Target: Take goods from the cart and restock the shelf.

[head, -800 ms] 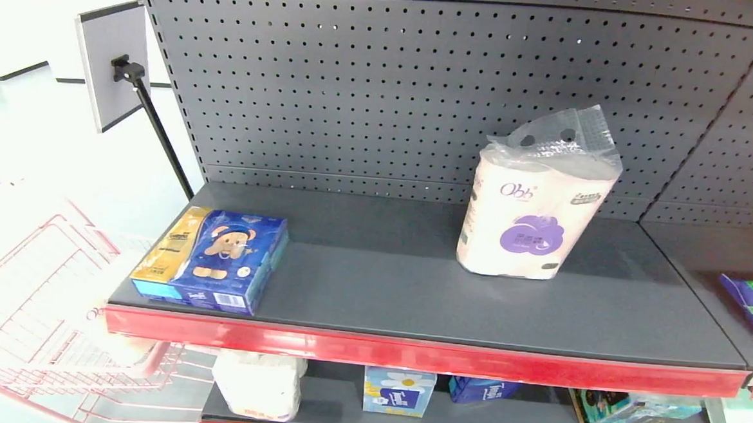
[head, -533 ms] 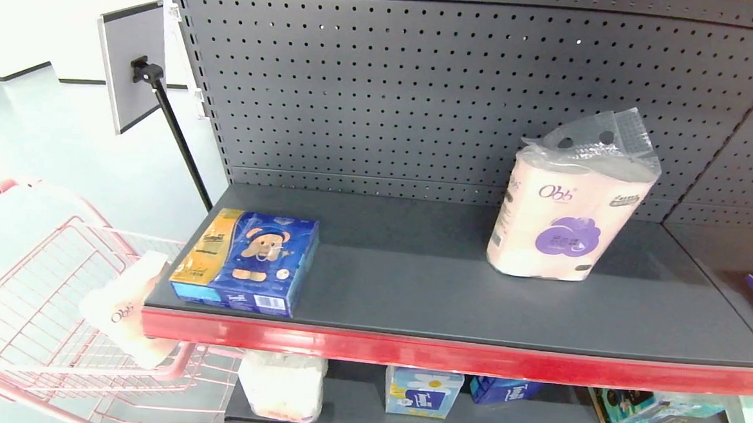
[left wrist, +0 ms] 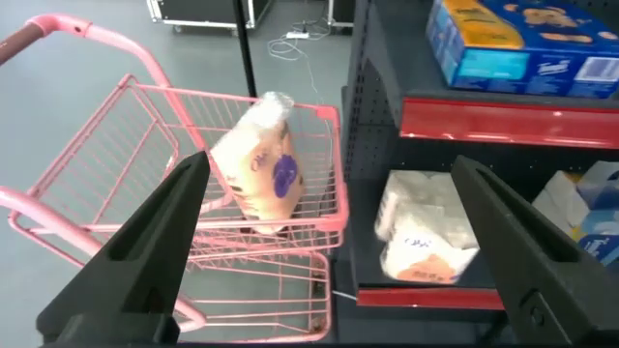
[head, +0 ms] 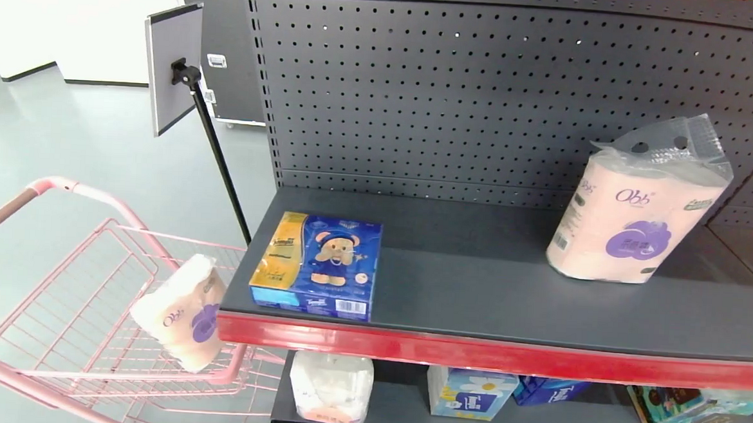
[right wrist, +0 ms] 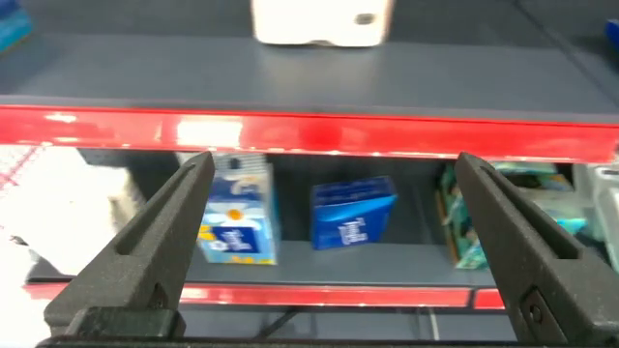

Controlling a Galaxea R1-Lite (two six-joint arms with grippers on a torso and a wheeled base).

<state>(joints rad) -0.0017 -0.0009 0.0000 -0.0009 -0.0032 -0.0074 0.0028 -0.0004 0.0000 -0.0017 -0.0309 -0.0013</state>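
While the left tool (left wrist: 334,261) stands with its jaws spread wide and nothing between them, it faces the cart (head: 55,323), which sits at the lower left of the head view; a roll pack (head: 181,311) stands tilted inside the cart, at the wire end nearest the shelf (head: 475,300); the right tool (right wrist: 334,256) is likewise spread wide and grips nothing, facing the shelf's red front; on the shelf, a blue box (head: 319,263) lies flat near the front edge, left of centre in the frame; a second pack (head: 634,218) stands upright at the right of the frame, back toward the pegboard (head: 453,93), its clear plastic flap sticking up; box and second pack are well apart; on the lower shelf (head: 404,419), along the bottom of the frame, a white pack (head: 332,390), a flower box (head: 470,392) and a blue carton (head: 551,391) sit in a row, with a teal carton (head: 675,408) farther right; a grey sign (head: 171,65) on a black pole (head: 221,165) stands at the upper left, beside the pegboard.
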